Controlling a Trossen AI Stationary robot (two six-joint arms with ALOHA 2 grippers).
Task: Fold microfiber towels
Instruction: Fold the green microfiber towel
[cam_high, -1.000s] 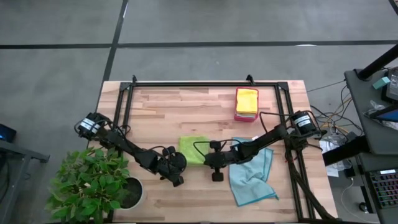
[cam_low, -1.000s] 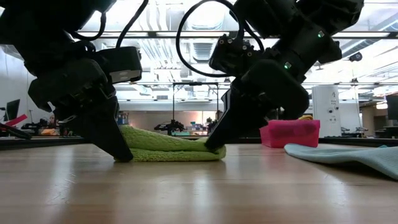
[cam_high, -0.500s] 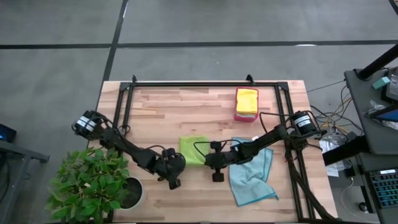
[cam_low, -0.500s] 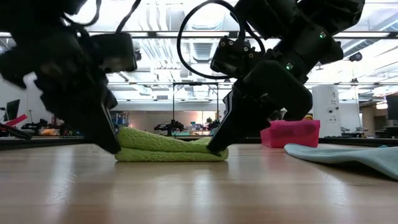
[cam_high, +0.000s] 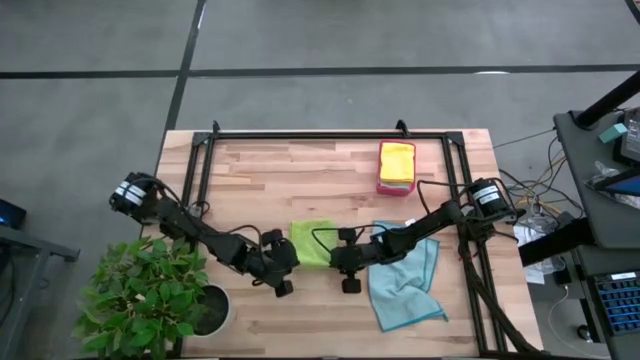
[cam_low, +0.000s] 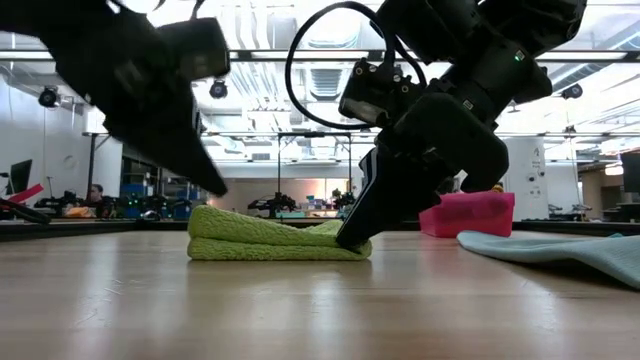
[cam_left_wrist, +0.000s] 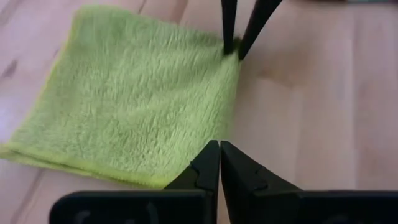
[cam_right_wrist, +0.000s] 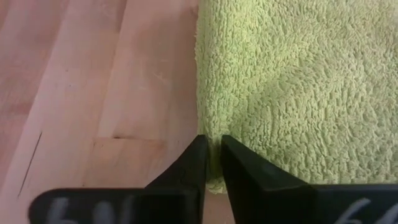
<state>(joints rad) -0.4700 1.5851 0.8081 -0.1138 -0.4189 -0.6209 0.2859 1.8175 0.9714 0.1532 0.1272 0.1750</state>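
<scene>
A lime green microfiber towel (cam_high: 311, 241) lies folded and flat at the table's middle. My right gripper (cam_right_wrist: 212, 149) stands at the towel's right end (cam_low: 350, 238), its fingers nearly together over the edge. My left gripper (cam_low: 215, 185) is shut and holds nothing. It hangs in the air above the towel's left end (cam_left_wrist: 219, 152). A light blue towel (cam_high: 405, 275) lies spread on the table to the right. A yellow towel (cam_high: 397, 160) lies on the pink-red tray (cam_high: 385, 187) at the far side. My right gripper has the lime green towel's right edge (cam_right_wrist: 214, 127), close to its near corner, between its two fingers with only a narrow gap. The fingers slant down from the table's right (cam_left_wrist: 234, 53). The towel lies flat on the table, its right end under the fingertips.
A potted plant (cam_high: 150, 295) stands off the table's near left corner. A black rail frame (cam_high: 330, 134) runs along the far edge and both sides. Bare wood shows in front of the towels (cam_low: 320, 310).
My left gripper has risen off the table at the lime green towel's left end, staying shut, and now hangs clear above it. The towel has stayed in place.
</scene>
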